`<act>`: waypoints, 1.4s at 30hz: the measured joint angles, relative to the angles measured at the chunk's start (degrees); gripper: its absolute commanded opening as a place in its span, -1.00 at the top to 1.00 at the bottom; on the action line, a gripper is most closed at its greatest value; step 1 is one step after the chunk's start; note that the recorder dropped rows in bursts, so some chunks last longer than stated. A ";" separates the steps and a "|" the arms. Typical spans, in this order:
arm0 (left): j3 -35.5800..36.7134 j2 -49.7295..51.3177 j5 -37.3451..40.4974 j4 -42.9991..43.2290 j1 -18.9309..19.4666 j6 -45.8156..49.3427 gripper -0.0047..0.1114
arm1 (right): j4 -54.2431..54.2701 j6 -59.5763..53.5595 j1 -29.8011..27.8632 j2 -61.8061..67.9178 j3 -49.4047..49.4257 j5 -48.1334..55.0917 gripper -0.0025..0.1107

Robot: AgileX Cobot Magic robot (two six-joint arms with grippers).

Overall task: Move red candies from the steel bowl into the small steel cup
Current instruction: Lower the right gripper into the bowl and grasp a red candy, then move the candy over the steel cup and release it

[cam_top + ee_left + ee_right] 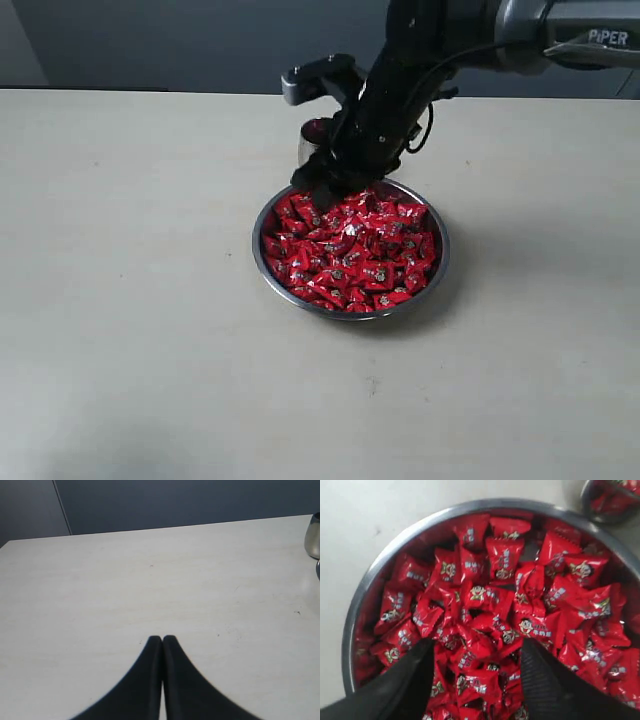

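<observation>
many red candies [505,605] fill the steel bowl [367,582]; my right gripper [477,647] hangs above, jaws apart. next i should lower and pinch one.

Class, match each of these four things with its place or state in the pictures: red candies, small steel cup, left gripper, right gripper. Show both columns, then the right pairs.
1. red candies
2. small steel cup
3. left gripper
4. right gripper

A. shut, over bare table
B. stands just outside the steel bowl
C. open, above the candies
D. heaped in the steel bowl

Pairs: 1-D, 2-B, 3-A, 4-C
</observation>
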 measured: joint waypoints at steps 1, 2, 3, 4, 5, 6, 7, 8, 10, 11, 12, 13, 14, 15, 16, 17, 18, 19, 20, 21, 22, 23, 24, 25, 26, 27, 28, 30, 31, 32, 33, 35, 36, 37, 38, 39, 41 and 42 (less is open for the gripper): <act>0.00 0.00 0.00 0.00 0.00 0.00 0.91 | -0.73 -0.22 0.45 0.00 0.52 0.00 0.05; 0.00 0.00 0.00 0.00 0.00 0.00 0.91 | -1.41 -0.33 0.87 0.00 1.15 -0.10 0.05; 0.00 0.00 0.00 0.00 0.00 0.00 0.91 | -1.96 -0.44 1.17 0.00 1.78 -0.49 0.05; 0.00 0.00 0.00 0.00 0.00 0.00 0.91 | -2.23 -0.56 1.53 0.00 2.25 -1.07 0.05; 0.00 0.00 0.00 0.00 0.00 0.00 0.91 | -2.56 -0.56 1.81 0.00 2.80 -1.78 0.05; 0.00 0.00 0.00 0.00 0.00 0.00 0.91 | -3.00 -0.56 2.07 0.00 3.35 -2.73 0.05; 0.00 0.00 0.00 0.00 0.00 0.00 0.91 | -3.29 -0.56 2.11 0.00 3.81 -3.67 0.05; 0.00 0.00 0.00 0.00 0.00 0.00 0.91 | -3.75 -0.56 2.20 0.00 4.43 -4.98 0.05; 0.00 0.00 0.00 0.00 0.00 0.00 0.91 | -4.28 -0.56 2.20 0.00 5.72 -7.42 0.05; 0.00 0.00 0.00 0.00 0.00 0.00 0.91 | -4.28 -0.56 2.20 0.00 6.11 -8.14 0.05; 0.00 0.00 0.00 0.00 0.00 0.00 0.91 | -4.28 -0.56 2.20 0.00 6.37 -8.70 0.05; 0.00 0.00 0.00 0.00 0.00 0.00 0.91 | -4.28 -0.68 2.20 0.24 6.46 -9.07 0.05; 0.00 0.00 0.00 0.00 0.00 0.00 0.91 | -4.28 -0.68 2.20 0.48 6.49 -9.47 0.05; 0.00 0.00 0.00 0.00 0.00 0.00 0.91 | -4.28 -0.68 2.20 0.83 6.49 -9.82 0.05; 0.00 0.00 0.00 0.00 0.00 0.00 0.91 | -4.28 -0.68 2.20 1.24 6.49 -10.05 0.05; 0.00 0.00 0.00 0.00 0.00 0.00 0.91 | -4.28 -0.68 2.20 1.74 6.49 -10.30 0.05; 0.00 0.00 0.00 0.00 0.00 0.00 0.91 | -4.28 -0.68 2.20 2.13 6.49 -10.30 0.06; 0.00 0.00 0.00 0.00 0.00 0.00 0.91 | -4.28 -0.68 2.20 2.47 6.49 -10.45 0.09; 0.00 0.00 0.00 0.00 0.00 0.00 0.91 | -4.28 -0.68 2.20 2.94 6.49 -10.44 0.13; 0.00 0.00 0.00 0.00 0.00 0.00 0.91 | -4.17 -0.80 2.20 3.20 6.49 -10.44 0.19; 0.00 0.00 0.00 0.00 0.00 0.00 0.91 | -4.17 -0.80 2.20 3.54 6.49 -10.44 0.32; 0.00 0.00 0.00 0.00 0.00 0.00 0.91 | -4.17 -0.80 2.20 3.78 6.49 -10.44 0.45; 0.00 0.00 0.00 0.00 0.00 0.00 0.91 | -4.17 -0.80 2.20 4.00 6.49 -10.33 0.63; 0.00 0.00 0.00 0.00 0.00 0.00 0.91 | -4.17 -0.80 2.20 4.04 6.49 -10.33 0.82; 0.00 0.00 0.00 0.00 0.00 0.00 0.91 | -4.17 -0.80 2.20 4.19 6.59 -10.33 0.98; 0.00 0.00 0.00 0.00 0.00 0.00 0.91 | -4.17 -0.80 2.20 4.17 6.59 -10.33 0.95; 0.00 0.00 0.00 0.00 0.00 0.00 0.91 | -4.07 -0.80 2.20 4.17 6.59 -10.33 0.95; 0.00 0.00 0.00 0.00 0.00 0.00 0.91 | -4.07 -0.80 2.20 3.82 6.59 -10.33 0.95; 0.00 0.00 0.00 0.00 0.00 0.00 0.91 | -4.07 -0.80 2.20 3.53 6.59 -10.21 0.95; 0.00 0.00 0.00 0.00 0.00 0.00 0.91 | -4.07 -0.80 2.20 2.98 6.59 -10.21 0.95; 0.00 0.00 0.00 0.00 0.00 0.00 0.91 | -4.07 -0.80 2.20 2.37 6.59 -10.11 0.95; 0.00 0.00 0.00 0.00 0.00 0.00 0.91 | -4.18 -0.80 2.20 0.81 6.59 -10.11 0.95; 0.00 0.00 0.00 0.00 0.00 0.00 0.91 | -4.17 -0.80 2.20 0.11 6.59 -10.11 0.95; 0.00 0.00 0.00 0.00 0.00 0.00 0.91 | -4.30 -0.80 2.20 -0.79 6.59 -10.11 0.95; 0.00 0.00 0.00 0.00 0.00 0.00 0.91 | -4.30 -0.80 2.20 -1.69 6.59 -10.22 0.95; 0.00 0.00 0.00 0.00 0.00 0.00 0.91 | -4.60 -0.80 2.20 -2.55 6.59 -10.44 0.95; 0.00 0.00 0.00 0.00 0.00 0.00 0.91 | -5.24 -0.80 2.20 -3.87 6.59 -11.86 0.95; 0.00 0.00 0.00 0.00 0.00 0.00 0.91 | -5.79 -0.80 2.20 -4.45 6.59 -13.05 0.95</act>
